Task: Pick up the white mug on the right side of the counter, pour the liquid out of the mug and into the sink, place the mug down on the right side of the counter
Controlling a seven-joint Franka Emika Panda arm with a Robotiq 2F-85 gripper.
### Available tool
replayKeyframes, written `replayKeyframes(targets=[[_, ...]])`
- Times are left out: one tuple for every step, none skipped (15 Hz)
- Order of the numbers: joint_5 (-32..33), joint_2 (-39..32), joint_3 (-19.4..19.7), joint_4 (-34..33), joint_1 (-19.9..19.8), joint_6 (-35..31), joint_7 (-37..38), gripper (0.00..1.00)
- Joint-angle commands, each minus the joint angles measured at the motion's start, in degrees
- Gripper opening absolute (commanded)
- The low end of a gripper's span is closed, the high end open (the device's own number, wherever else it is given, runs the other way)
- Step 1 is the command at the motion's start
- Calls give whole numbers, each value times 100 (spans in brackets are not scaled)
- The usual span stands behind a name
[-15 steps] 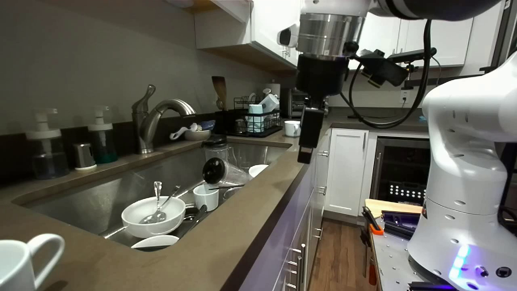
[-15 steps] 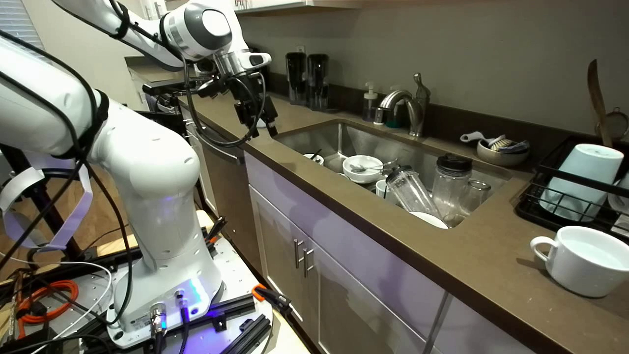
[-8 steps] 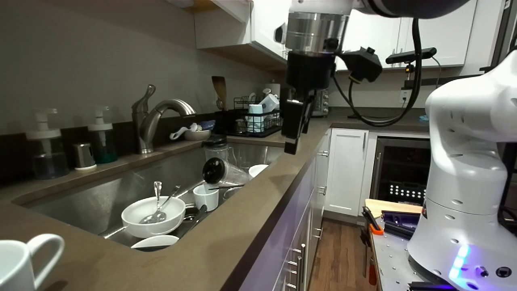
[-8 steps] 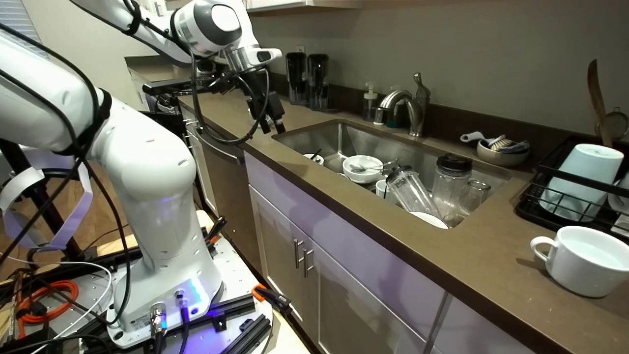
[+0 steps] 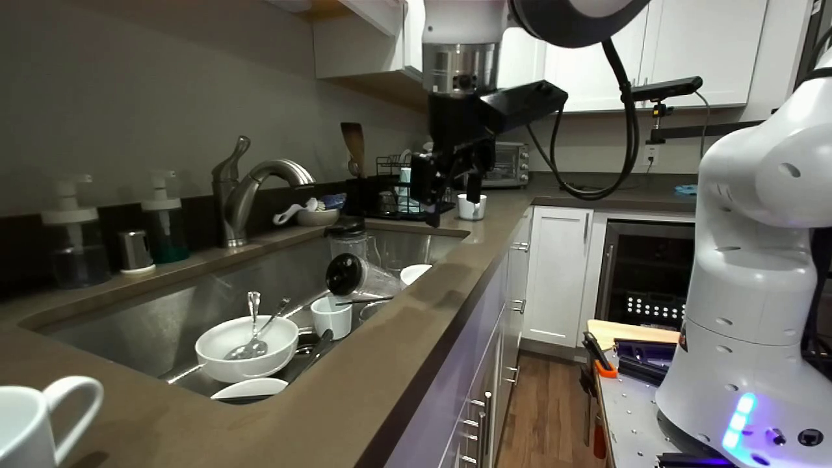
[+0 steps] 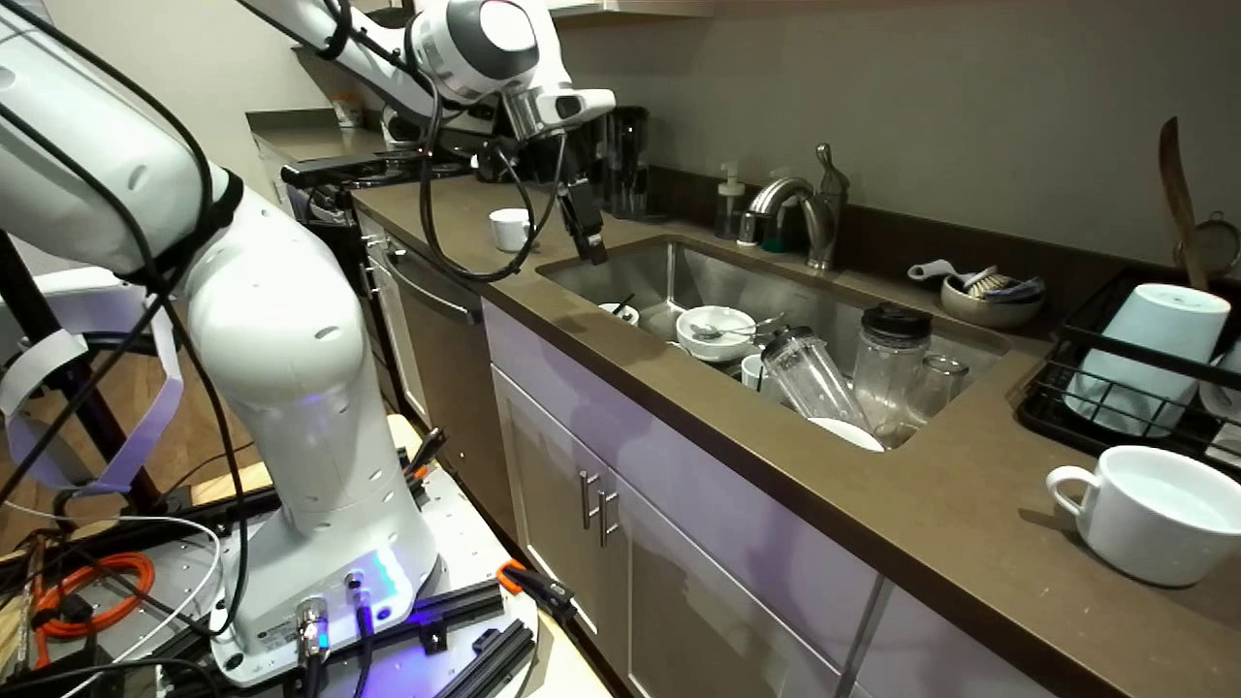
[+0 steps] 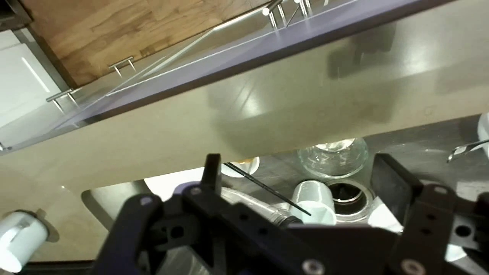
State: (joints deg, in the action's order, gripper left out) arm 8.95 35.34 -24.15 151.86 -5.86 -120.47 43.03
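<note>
Near mug (image 5: 26, 426) at far left in an exterior view, cut by the view's edge, standing on the counter (image 5: 370, 364) at 8 o'clock from the middle of the sink (image 5: 143, 338); pump dispenser (image 5: 77, 260), 10 o'clock; green-filled dispenser (image 5: 169, 250), between 10 and 11; faucet (image 5: 239, 211), 12; inside the sink, a white bowl (image 5: 237, 365) with a spoon (image 5: 254, 318) in it; a white cup (image 5: 331, 318) just beside, at the bowl's 2 o'clock; past the cup, 1 o'clock from it, a clear bottle (image 5: 377, 281) with a black lid, tilted; dish rack (image 5: 393, 216), between 1 and 2; gripper (image 5: 453, 211) at 2, hanging tips down above the sink and counter, fingers spread wide, the gap between them plain in the wrist view; white mug (image 5: 472, 211) also at 2 but farther back, upright on the counter just beside the rack, a finger crossing in front of it from this angle; same mug toward 8 o'clock in the wrist view, well apart from the fingers; robot arm (image 5: 744, 312) at far right, 3 o'clock, blue light on its base.
</note>
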Motion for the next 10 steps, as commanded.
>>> replayKeyframes(targets=[[273,-523,194,-404,-178,84,774,100],[298,-615,271,-465,-195,82,942,100],[306,-690,375,-549,-219,126,1078,100],[317,-784,467,-624,-224,150,1223,100],[302,-840,593,-715,-233,193,1332,100],[310,-917,691,-775,-251,181,1451,100],[309,-967,820,-858,-275,200,1525,100],[307,-1037,945,-948,-298,213,1598,100],[330,-1094,1071,-1011,-329,187,1655,100],[343,-1176,1179,-1084,-349,162,1722,100]])
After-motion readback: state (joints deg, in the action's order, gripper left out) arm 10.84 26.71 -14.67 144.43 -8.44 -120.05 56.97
